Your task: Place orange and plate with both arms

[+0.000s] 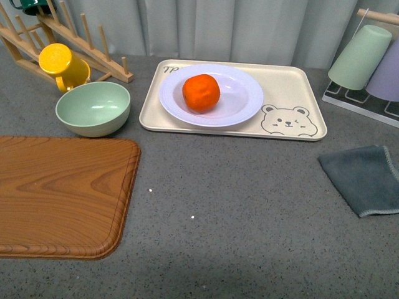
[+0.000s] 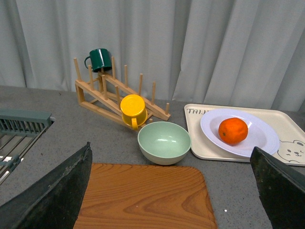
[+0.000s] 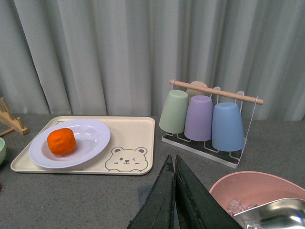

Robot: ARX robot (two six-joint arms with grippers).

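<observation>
You are looking across a grey speckled counter (image 1: 249,205) with pale curtains behind it. The orange (image 1: 201,93) sits inside the white plate (image 1: 240,103), a little left of the plate's middle, and the plate rests on the left part of a beige bear-print tray (image 1: 293,93) at the far centre of the counter. Left of the tray stands a pale green bowl (image 1: 93,108), and just behind it a yellow mug (image 1: 62,65) lies tipped against a wooden peg rack (image 1: 81,40); the left wrist view also shows a dark green mug (image 2: 99,59) hung on that rack. A wooden cutting board (image 1: 62,193) lies near you on the left, and a grey-blue cloth (image 1: 365,177) lies on the right. At far right, a wire stand (image 3: 205,143) holds upturned green, lilac and blue cups. Neither arm appears in the front view. Your left gripper (image 2: 171,191) has its jaws spread wide apart, holding nothing, above the board. Your right gripper (image 3: 174,200) has its fingers pressed together, empty, beside a pink bowl (image 3: 248,188).
</observation>
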